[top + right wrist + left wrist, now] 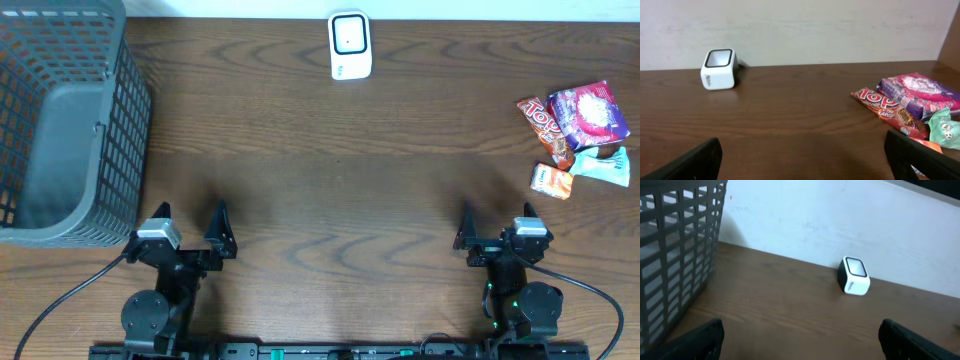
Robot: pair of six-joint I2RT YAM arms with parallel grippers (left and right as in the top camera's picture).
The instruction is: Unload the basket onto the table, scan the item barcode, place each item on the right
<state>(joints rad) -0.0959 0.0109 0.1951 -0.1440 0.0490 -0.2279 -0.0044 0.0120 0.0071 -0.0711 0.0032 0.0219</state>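
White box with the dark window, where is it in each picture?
Overhead: the white box sits at the top, just right of the middle, by the table's far edge.
Left wrist: the white box is right of the middle, against the pale wall.
Right wrist: the white box is at the upper left, by the same wall.
Shared landmark: the brown wooden table it stands on.

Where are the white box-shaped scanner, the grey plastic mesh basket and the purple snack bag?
White box-shaped scanner (350, 45): overhead view, on its top window.
Grey plastic mesh basket (125, 135): overhead view, on its right wall.
Purple snack bag (590, 113): overhead view, on its front middle.
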